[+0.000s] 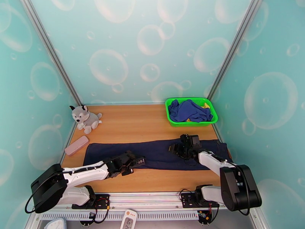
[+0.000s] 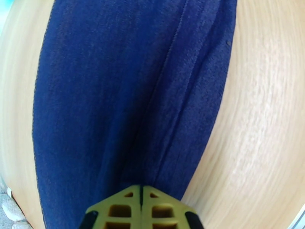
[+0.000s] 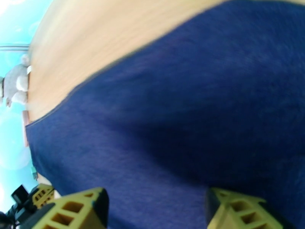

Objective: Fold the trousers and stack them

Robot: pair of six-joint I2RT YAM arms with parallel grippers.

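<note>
The dark navy trousers [image 1: 110, 151] lie in a long flat strip across the wooden table, waist end at the right. My left gripper [image 1: 140, 162] sits at the strip's near edge around mid-length. In the left wrist view its yellow fingers [image 2: 126, 208] are pressed together, and creases in the trousers [image 2: 114, 92] run into the tips. My right gripper [image 1: 176, 149] hovers low over the strip further right. In the right wrist view it [image 3: 156, 201] stands wide open above the trousers [image 3: 190, 111], nothing between its fingers [image 3: 84, 207].
A green basket [image 1: 170, 113] at the back right holds a brighter blue garment [image 1: 188, 110]. A plush husky [image 1: 84, 118] and a pink case [image 1: 76, 145] sit at the left. Bare wood lies between the trousers and the back wall.
</note>
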